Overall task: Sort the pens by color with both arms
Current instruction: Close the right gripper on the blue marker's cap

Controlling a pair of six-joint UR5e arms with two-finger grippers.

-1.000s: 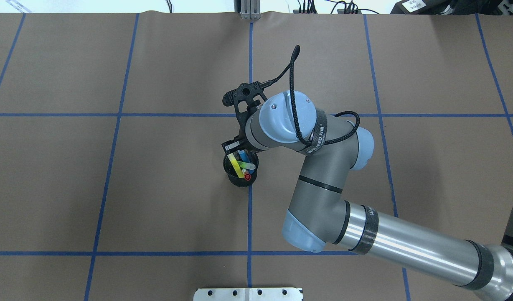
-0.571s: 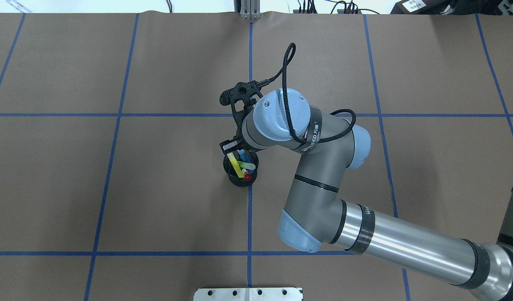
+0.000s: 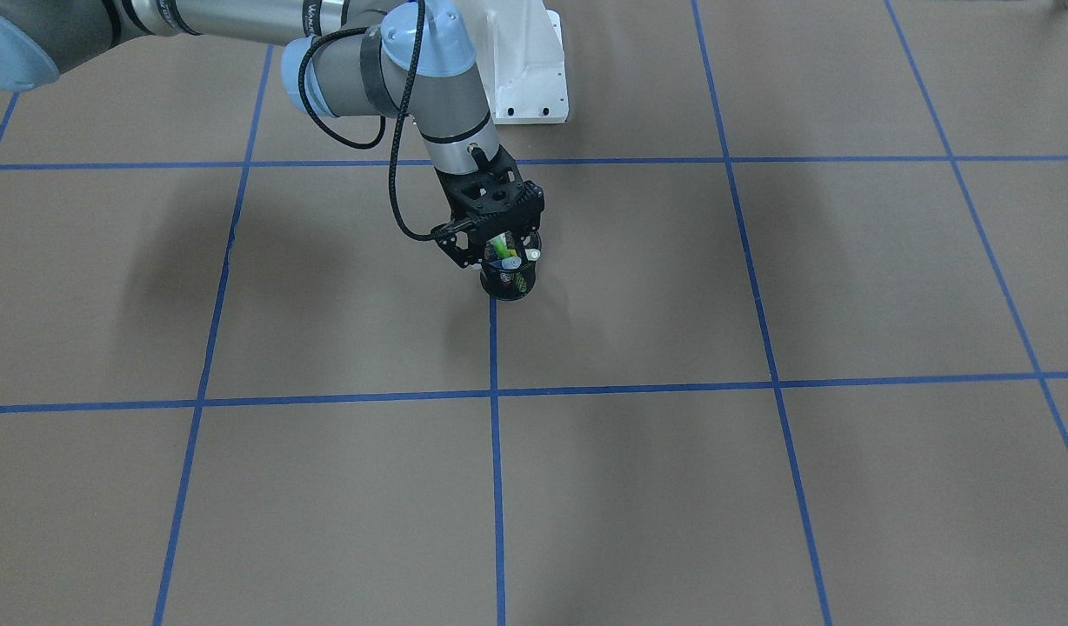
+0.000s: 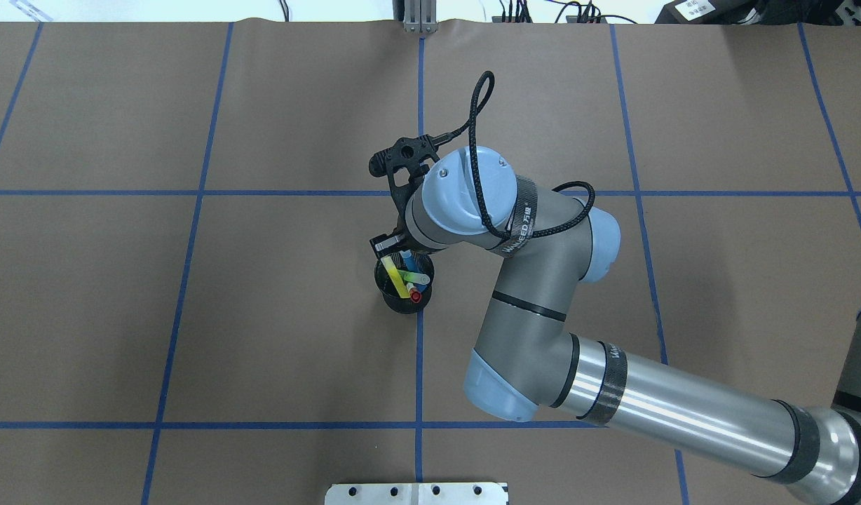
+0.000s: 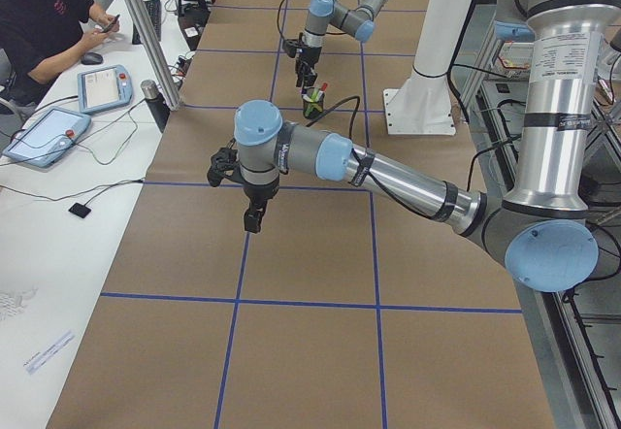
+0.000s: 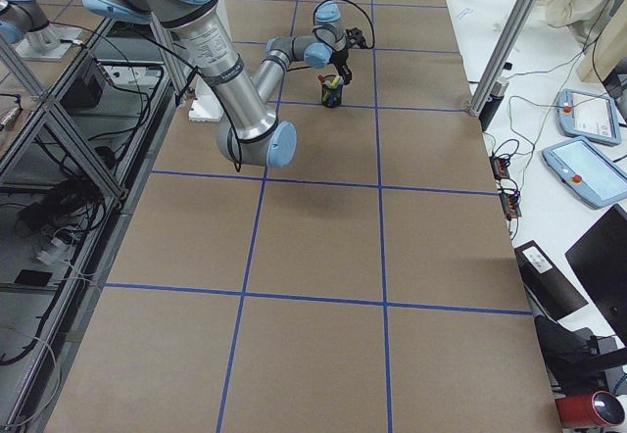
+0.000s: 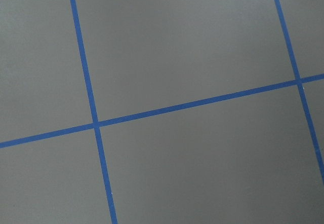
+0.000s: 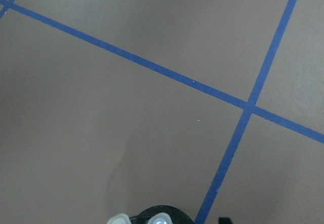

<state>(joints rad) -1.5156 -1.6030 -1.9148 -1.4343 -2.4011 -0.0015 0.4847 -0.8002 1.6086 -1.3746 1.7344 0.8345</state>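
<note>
Step in hand: by the look of it, the first pick. All four pens stand in the black mesh cup (image 4: 402,306) and none lies sorted on the worktop (image 4: 262,315).
Where the pens are: bunched in the cup near the middle of the worktop, on a blue tape line between two crossings. They are the yellow pen (image 4: 394,275), the green pen (image 4: 416,279), the blue pen (image 4: 407,260) and the red-ended pen (image 4: 416,297).
Long axis: each pen stands steeply but leans on the rim, with the tops fanned apart. In the overhead view the yellow pen slants across the cup mouth and the green pen crosses it.
Right side: the right end effector (image 3: 497,252) points down directly over the cup. In the front-facing view its jaws look spread to either side of the pen tops, and no pen looks clamped.
Key relation: the pens lie straight below the right end effector, so the coming move seems a short descent roughly along their length. Because the pens lean, the jaws need to line up with one top and not catch two.
Left side: the left end effector (image 5: 251,221) hangs over bare worktop, well apart from the cup. It shows only from the side, so whether it is wide or narrow cannot be told.
Nearer arm: the right, plainly.
Risk: the tops are crowded, so closing on one may nudge a neighbour or tip the cup.
</note>
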